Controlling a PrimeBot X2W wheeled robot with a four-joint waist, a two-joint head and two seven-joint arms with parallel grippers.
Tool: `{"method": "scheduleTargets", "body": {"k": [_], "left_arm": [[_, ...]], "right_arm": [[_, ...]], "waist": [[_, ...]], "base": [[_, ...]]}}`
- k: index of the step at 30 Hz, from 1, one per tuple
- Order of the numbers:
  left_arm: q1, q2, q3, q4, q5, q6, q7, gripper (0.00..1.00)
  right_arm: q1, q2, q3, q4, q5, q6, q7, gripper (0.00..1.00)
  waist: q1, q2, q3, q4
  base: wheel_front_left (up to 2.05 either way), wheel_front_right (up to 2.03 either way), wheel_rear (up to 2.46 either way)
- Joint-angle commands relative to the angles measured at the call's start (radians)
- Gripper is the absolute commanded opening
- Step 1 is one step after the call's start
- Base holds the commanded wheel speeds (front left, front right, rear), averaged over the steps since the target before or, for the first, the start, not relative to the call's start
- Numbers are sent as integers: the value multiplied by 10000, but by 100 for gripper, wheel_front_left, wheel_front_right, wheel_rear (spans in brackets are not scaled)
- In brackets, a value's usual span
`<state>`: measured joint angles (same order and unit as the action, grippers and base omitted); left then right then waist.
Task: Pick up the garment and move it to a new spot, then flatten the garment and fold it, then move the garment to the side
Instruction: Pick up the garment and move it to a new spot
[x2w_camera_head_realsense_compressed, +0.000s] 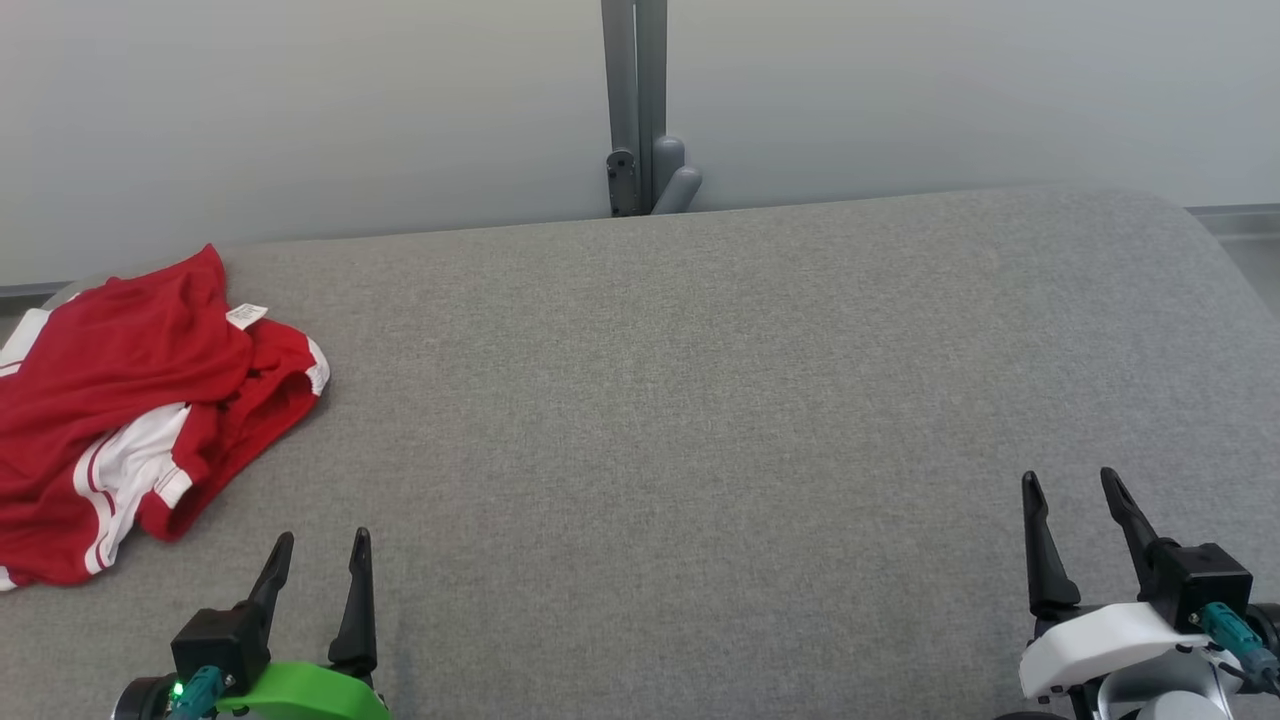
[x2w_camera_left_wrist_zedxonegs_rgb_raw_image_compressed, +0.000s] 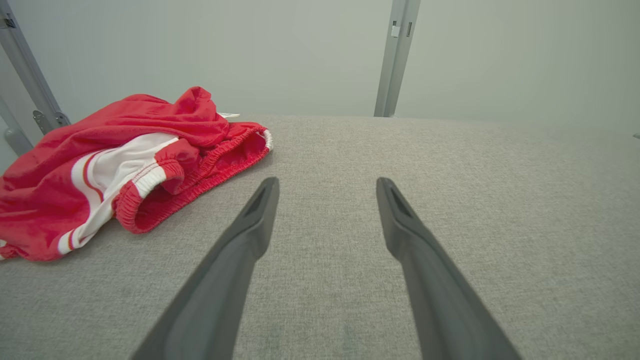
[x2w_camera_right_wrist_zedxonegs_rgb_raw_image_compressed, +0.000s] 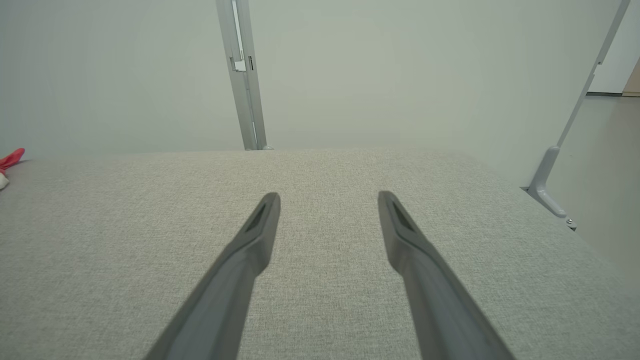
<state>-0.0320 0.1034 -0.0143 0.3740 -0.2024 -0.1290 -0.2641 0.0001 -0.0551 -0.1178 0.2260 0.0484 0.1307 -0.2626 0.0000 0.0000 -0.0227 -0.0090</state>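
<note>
The garment (x2w_camera_head_realsense_compressed: 130, 400) is a pair of red shorts with white side panels and stripes, lying crumpled at the far left of the grey padded table (x2w_camera_head_realsense_compressed: 700, 400). Its elastic waistband gapes toward the middle in the left wrist view, where the garment (x2w_camera_left_wrist_zedxonegs_rgb_raw_image_compressed: 125, 165) lies up and to the left of my fingers. My left gripper (x2w_camera_head_realsense_compressed: 322, 540) stands open just in front of and to the right of the shorts, apart from them, empty. My right gripper (x2w_camera_head_realsense_compressed: 1068, 480) is open and empty at the lower right, far from the cloth. A red tip of the garment (x2w_camera_right_wrist_zedxonegs_rgb_raw_image_compressed: 11, 157) shows at the right wrist view's left edge.
A pale wall with a grey upright post (x2w_camera_head_realsense_compressed: 635, 100) and bracket stands behind the table. The table's right end rounds off, with floor and a slanted metal leg (x2w_camera_right_wrist_zedxonegs_rgb_raw_image_compressed: 550, 185) beyond it. Bare grey fabric stretches between the two grippers.
</note>
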Motion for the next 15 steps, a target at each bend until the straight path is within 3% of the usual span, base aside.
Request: {"method": "scheduleTargets", "body": {"k": [1, 8, 15], "left_arm": [[-118, 22, -25, 35, -91, -24, -8, 100], [-194, 66, -146, 104, -68, -25, -8, 100], [74, 202, 85, 193, -110, -24, -6, 100]], "right_arm": [[144, -19, -36, -27, 15, 1, -33, 100], [234, -3, -15, 22, 81, 1, -31, 100], [216, 23, 243, 97, 144, 1, -31, 100]], "waist": [[0, 0, 11, 42], [0, 0, -15, 872], [0, 0, -134, 2417]], "base": [[0, 0, 0], [0, 0, 0], [0, 0, 0]]}}
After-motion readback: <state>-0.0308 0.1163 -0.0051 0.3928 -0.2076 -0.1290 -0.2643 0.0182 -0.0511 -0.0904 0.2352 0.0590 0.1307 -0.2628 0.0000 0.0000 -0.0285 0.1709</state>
